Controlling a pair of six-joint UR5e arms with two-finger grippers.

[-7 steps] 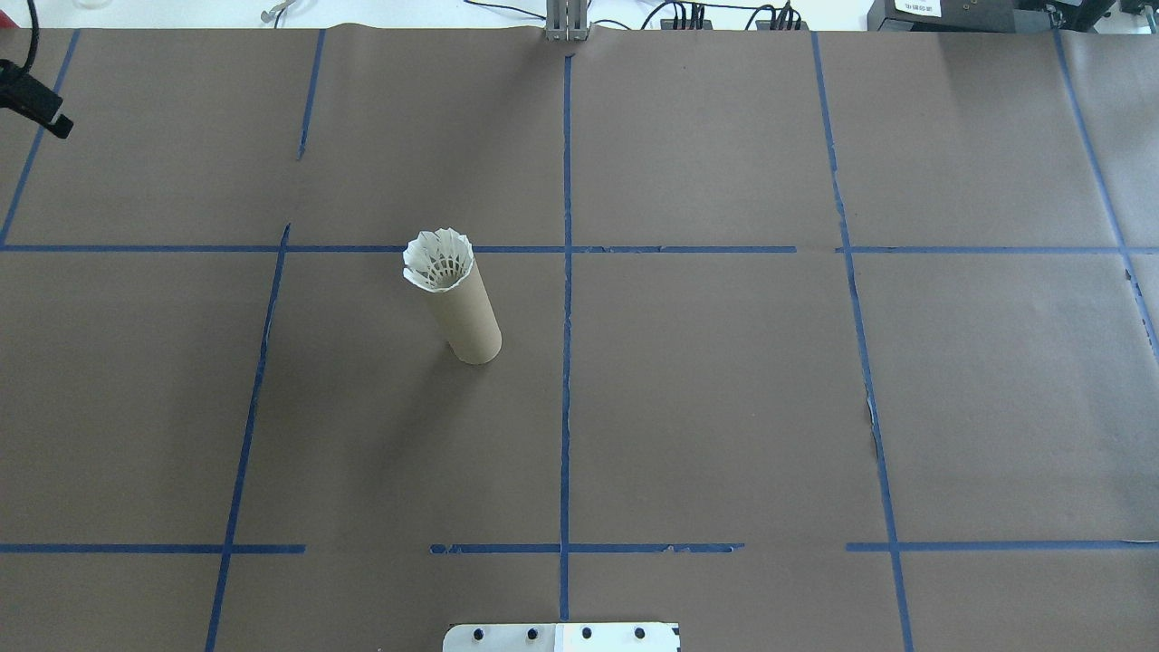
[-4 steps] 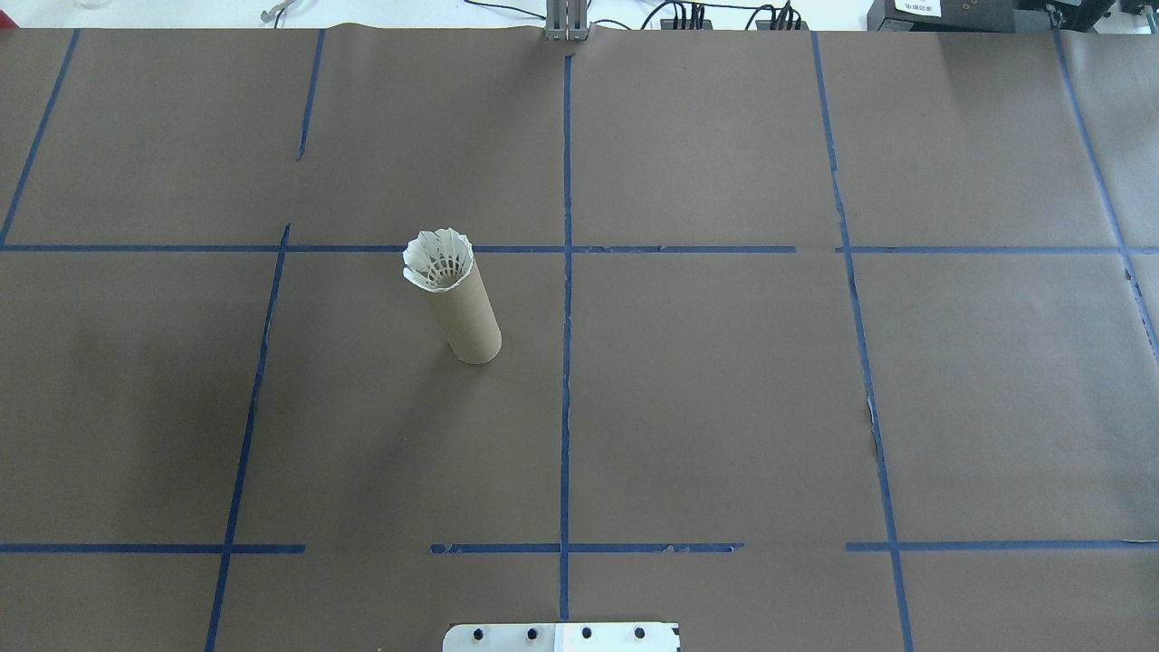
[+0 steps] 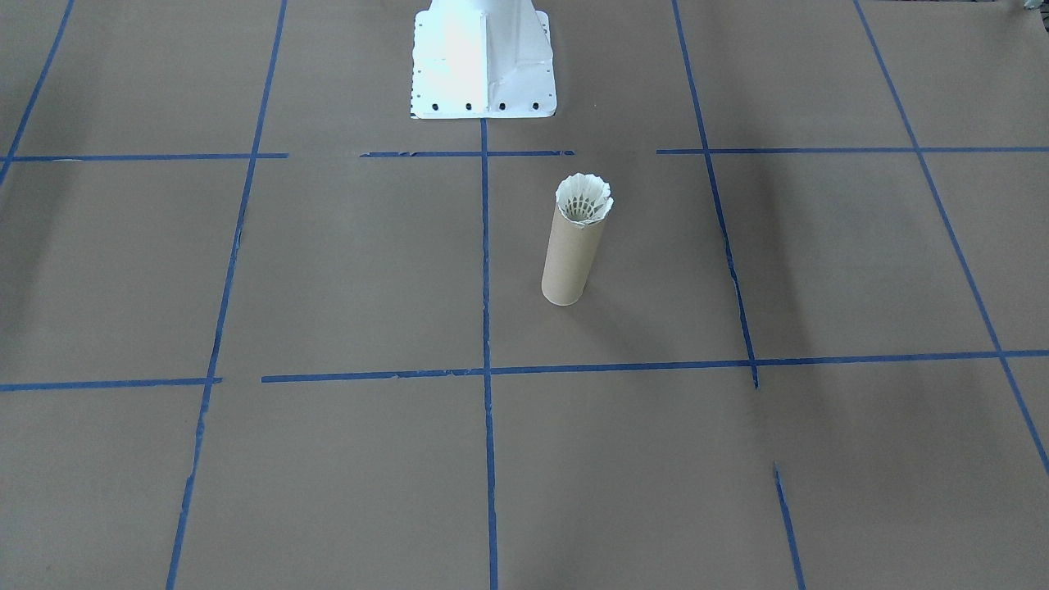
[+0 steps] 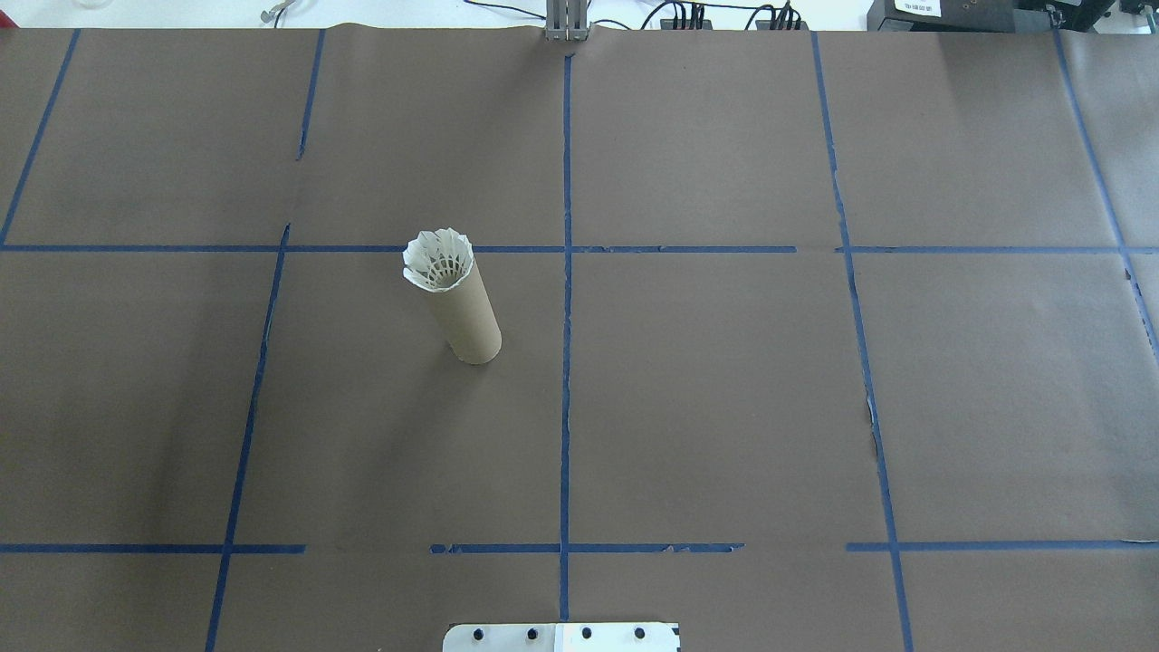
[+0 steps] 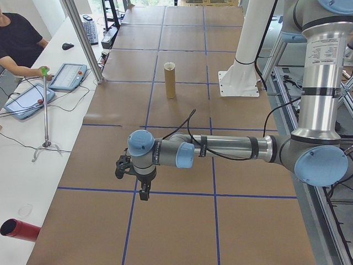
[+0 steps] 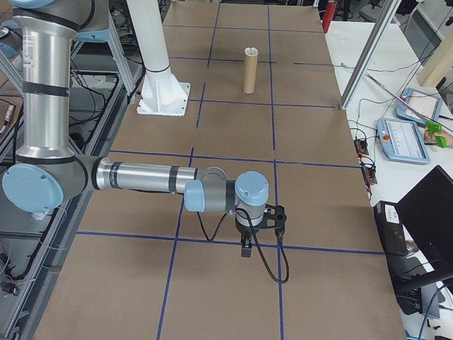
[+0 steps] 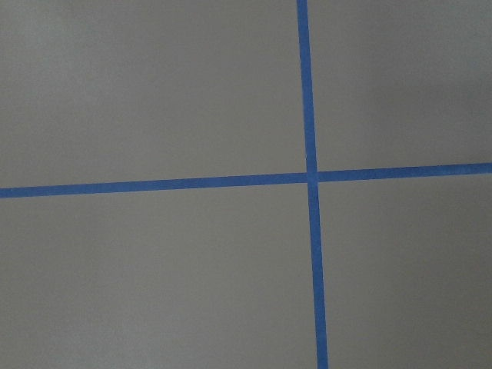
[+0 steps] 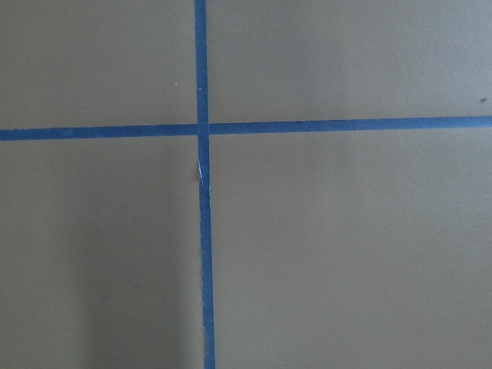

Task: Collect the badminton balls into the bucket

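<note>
Brown cardboard bucket point(image 4: 464, 317) stands upright on the bench point(image 4: 724, 407), 1 shuttlecock point(image 4: 438, 261) seated in its mouth. Looks done. Left claw point(image 5: 144, 193) and right claw point(image 6: 245, 249) hang well apart; can't tell their jaws.

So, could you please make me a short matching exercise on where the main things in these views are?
Things:
1. shuttlecock
2. cardboard tube
3. white robot base
4. tablet

Places:
A. bolted at the robot's edge of the table
B. standing upright on the brown paper
C. on the white side bench near a person
D. seated in the tube's open top

Pairs: 1-D, 2-B, 3-A, 4-C
</note>
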